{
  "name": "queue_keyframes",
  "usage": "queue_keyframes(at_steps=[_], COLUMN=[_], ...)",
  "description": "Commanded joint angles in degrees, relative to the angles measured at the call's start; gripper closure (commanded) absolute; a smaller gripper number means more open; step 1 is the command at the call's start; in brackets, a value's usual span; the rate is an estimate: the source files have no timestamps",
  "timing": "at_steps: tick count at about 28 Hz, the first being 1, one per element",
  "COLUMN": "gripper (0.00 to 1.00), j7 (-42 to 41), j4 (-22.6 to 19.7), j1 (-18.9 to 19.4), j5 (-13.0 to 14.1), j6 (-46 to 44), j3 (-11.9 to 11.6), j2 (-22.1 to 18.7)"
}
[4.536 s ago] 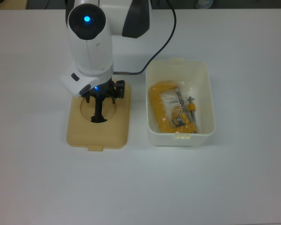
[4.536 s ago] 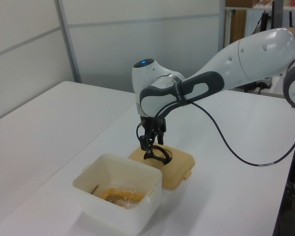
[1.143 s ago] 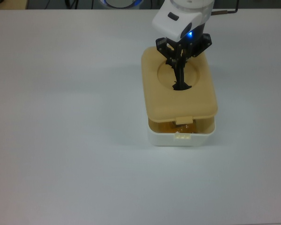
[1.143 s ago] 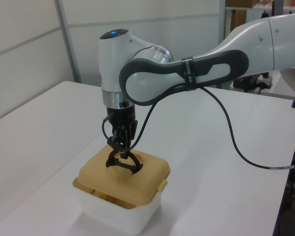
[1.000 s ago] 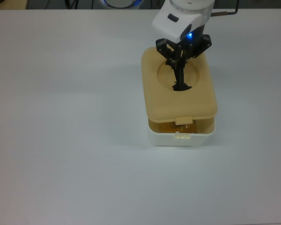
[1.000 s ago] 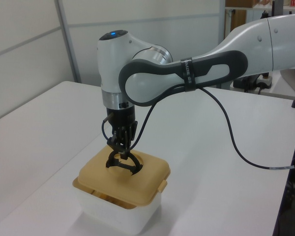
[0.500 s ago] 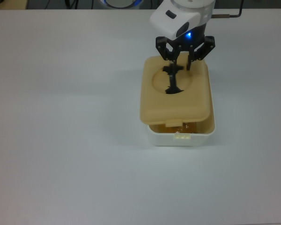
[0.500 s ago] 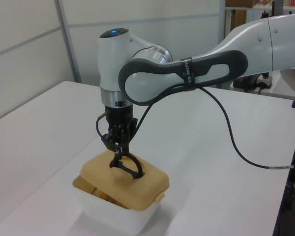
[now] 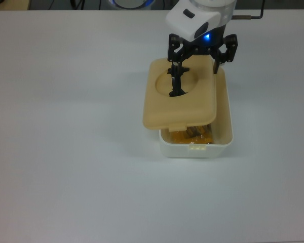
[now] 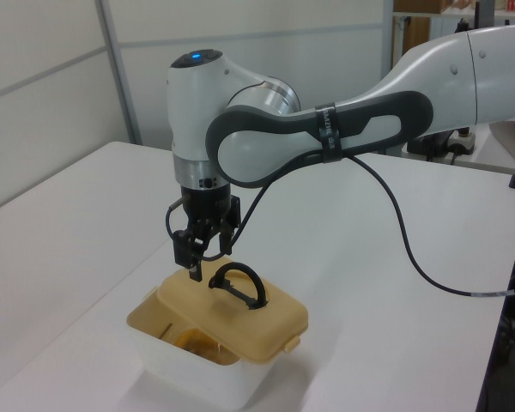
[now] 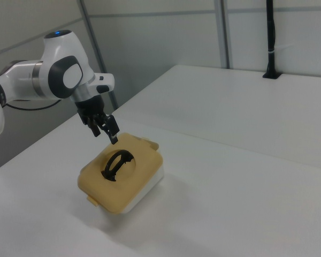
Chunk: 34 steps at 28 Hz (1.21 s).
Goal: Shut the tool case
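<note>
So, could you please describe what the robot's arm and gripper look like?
The arm is glossy white with rounded joints and dark grey bands, a blue light on top and a black cable trailing off. The gripper is black with two thin fingers.
</note>
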Motion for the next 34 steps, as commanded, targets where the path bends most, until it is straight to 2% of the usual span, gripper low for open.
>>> queue_keyframes(at_steps=[1, 4, 7, 12, 19, 24, 33, 34], gripper=[0.00, 0.00, 0.00, 0.00, 0.00, 0.00, 0.00, 0.00], j7=[1.6, 1.2, 0.9, -0.8, -4.4, -7.2, -11.9, -12.8], j4=[0.9, 0.9, 0.9, 0.9, 1.0, 1.0, 0.9, 0.9], j1=[1.5, 1.5, 1.6, 1.9, 1.9, 1.9, 1.5, 1.5], j5=[-1.3, -1.2, -0.7, -0.9, -0.7, -0.4, -0.4, -0.5], j6=[0.7, 0.6, 0.2, -0.8, -5.3, -9.2, -12.3, -12.4], j3=[-1.1, -1.3, -2.8, -3.5, -6.3, -8.9, -15.0, -16.2], j2=[0.6, 0.5, 0.1, -0.5, -1.8, -3.7, -5.2, -5.5])
